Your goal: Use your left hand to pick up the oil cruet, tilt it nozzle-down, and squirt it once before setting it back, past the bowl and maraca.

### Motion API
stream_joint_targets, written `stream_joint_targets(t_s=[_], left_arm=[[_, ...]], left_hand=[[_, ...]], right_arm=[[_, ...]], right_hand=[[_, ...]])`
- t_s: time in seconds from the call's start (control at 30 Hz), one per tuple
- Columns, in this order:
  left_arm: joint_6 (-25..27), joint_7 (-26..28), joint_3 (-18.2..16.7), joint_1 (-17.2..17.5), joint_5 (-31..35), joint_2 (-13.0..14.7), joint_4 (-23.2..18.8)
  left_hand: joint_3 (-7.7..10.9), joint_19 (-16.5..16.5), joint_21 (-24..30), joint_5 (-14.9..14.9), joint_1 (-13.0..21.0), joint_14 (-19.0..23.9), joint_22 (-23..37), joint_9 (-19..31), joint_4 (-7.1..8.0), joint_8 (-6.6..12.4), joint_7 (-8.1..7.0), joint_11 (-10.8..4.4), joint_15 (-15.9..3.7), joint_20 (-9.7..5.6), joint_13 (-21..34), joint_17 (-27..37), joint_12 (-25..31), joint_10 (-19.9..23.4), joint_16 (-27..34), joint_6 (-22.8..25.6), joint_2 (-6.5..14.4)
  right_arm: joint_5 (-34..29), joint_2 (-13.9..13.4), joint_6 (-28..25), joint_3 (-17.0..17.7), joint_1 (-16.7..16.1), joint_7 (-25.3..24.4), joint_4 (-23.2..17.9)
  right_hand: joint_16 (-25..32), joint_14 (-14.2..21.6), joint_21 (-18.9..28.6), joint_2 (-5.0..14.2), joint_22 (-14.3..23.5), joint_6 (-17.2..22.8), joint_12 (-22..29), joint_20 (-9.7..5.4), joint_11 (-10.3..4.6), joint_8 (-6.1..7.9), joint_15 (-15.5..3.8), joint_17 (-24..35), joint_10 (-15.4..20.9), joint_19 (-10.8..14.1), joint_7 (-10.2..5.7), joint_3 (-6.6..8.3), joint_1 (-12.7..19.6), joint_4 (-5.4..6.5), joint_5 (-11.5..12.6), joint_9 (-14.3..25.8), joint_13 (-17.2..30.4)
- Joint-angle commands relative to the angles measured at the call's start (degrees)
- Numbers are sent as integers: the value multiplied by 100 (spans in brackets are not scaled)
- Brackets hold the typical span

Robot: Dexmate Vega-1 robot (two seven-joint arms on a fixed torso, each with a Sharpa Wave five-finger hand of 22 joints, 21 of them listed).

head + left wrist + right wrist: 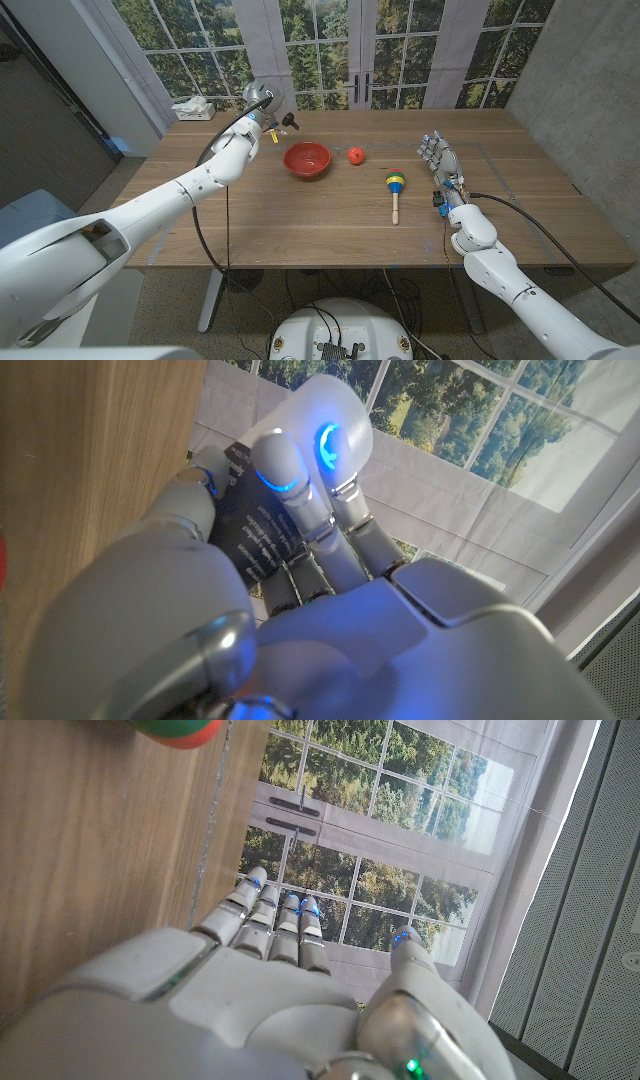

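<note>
From the head view, one red bowl point(307, 158), one tomato point(356, 155) and one maraca point(396, 185) lie on the wooden table point(300, 225), the maraca's handle toward the robot. The left hand point(258, 102) grips the oil cruet point(280, 122) at the far left, its axis roughly level. The right hand point(438, 157) rests spread apart, holding nothing.

The left wrist view shows fingers point(290, 485) wrapped round the cruet's dark body point(245, 525).

The right wrist view shows straight fingers point(275, 915).

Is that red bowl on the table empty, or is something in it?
Empty, as far as the head view shows: the red bowl sits upright and only its red inside is visible. The tomato-like ball lies beside it.
</note>
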Motion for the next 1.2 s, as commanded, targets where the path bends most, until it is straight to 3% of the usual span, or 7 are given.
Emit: stream_joint_targets(t_s=[0.03,0.13,0.27,0.4,0.5,0.87,1.2], left_arm=[[-190,490,72,-22,-152,175,-62],[-112,566,76,5,-81,168,-50],[-49,447,115,-12,81,148,-16],[-29,451,145,-23,194,142,28],[-24,363,154,-39,238,122,50],[24,212,202,-117,401,29,157],[174,28,277,-177,705,-29,258]], left_hand=[[1752,-130,-21,-168,108,-108,-125,1655,1941,-253,497,-32,-37,-631,4091,-599,231,2151,-499,540,344],[1668,-278,56,-390,114,-273,-369,1294,1847,-530,509,-60,-39,-634,3156,-785,-755,1942,-746,323,503],[1680,-581,324,-738,40,-500,-535,744,1656,-1147,477,-95,-50,-628,2223,-1163,-2025,864,-1190,-406,658],[1652,-760,514,-940,-129,-688,-718,392,1487,-1847,346,-99,-63,-624,1544,-1370,-2037,-485,-1611,-1212,612],[1614,-883,551,-1016,-230,-876,-823,243,1374,-2091,337,-86,-72,-623,1229,-1421,-2022,-1069,-1881,-1820,582],[1499,-1031,581,-1131,-581,-1219,-976,-208,1189,-2177,634,191,-79,-619,581,-1220,-2014,-2818,-2382,-3624,579],[1575,-1172,449,-1121,-752,-1618,-1051,-426,1237,-2154,730,316,-81,-612,352,-1233,-2016,-3752,-2760,-4333,701]], right_arm=[[6,35,20,-21,61,14,68],[1,38,22,-30,81,26,90],[14,40,23,-40,114,66,125],[21,42,-3,-54,141,81,150],[25,44,-4,-61,158,96,174],[31,60,-1,-79,230,129,252],[83,93,10,-98,303,205,358]], right_hand=[[10,21,16,-5,17,7,25,15,29,7,25,-2,11,24,45,25,-20,-28,2,22,5],[11,21,16,-5,17,7,23,17,30,7,27,-2,8,25,43,25,-21,-30,2,22,5],[12,22,16,-5,17,10,23,16,24,8,24,-2,8,24,38,26,-24,-30,2,22,5],[11,22,15,-4,17,8,25,21,27,7,25,-2,13,23,30,26,-25,-31,2,22,5],[12,24,15,-5,17,8,24,24,31,7,25,-2,14,23,27,26,-28,-32,2,23,5],[10,17,16,-13,17,13,23,35,40,9,29,-4,13,26,15,22,-37,-36,1,22,5],[9,13,17,-19,17,11,25,36,43,8,36,-4,19,27,13,17,-53,-34,-1,23,5]])
